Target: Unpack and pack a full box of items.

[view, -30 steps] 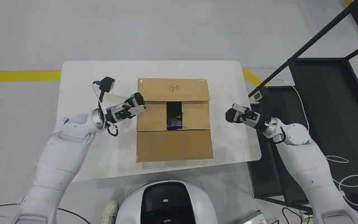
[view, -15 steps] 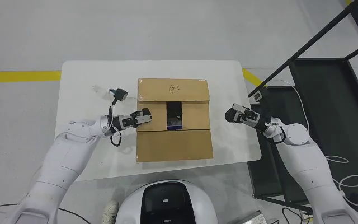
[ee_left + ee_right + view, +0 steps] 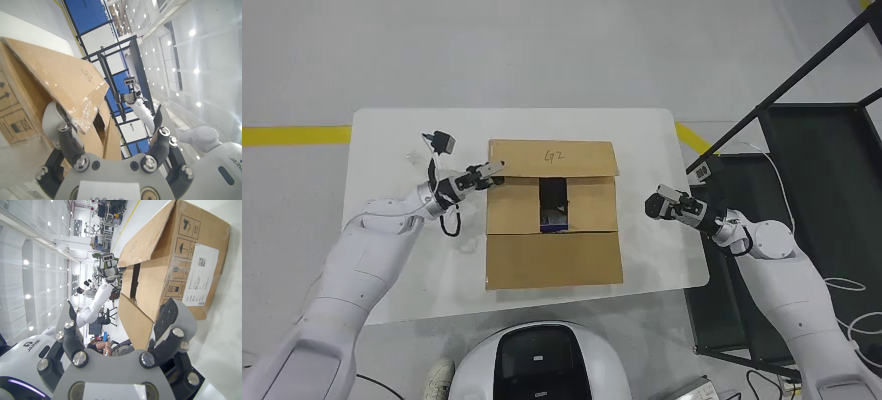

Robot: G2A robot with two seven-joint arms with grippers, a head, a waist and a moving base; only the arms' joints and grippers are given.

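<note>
Left pincer (image 3: pixel 108 113) wide open, one finger under the raised far-flap corner of the box (image 3: pixel 552 250). Right pincer (image 3: pixel 119 308) open, empty, beside box's right side. Box mid-tabletop (image 3: pixel 392 260).

The white worktop (image 3: pixel 392 260) fills mid-frame; a cardboard box (image 3: pixel 553 258) stands at its centre, top flaps slightly parted.

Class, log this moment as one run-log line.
left gripper: open, at far flap corner | right gripper: open, beside box | box: on table
</note>
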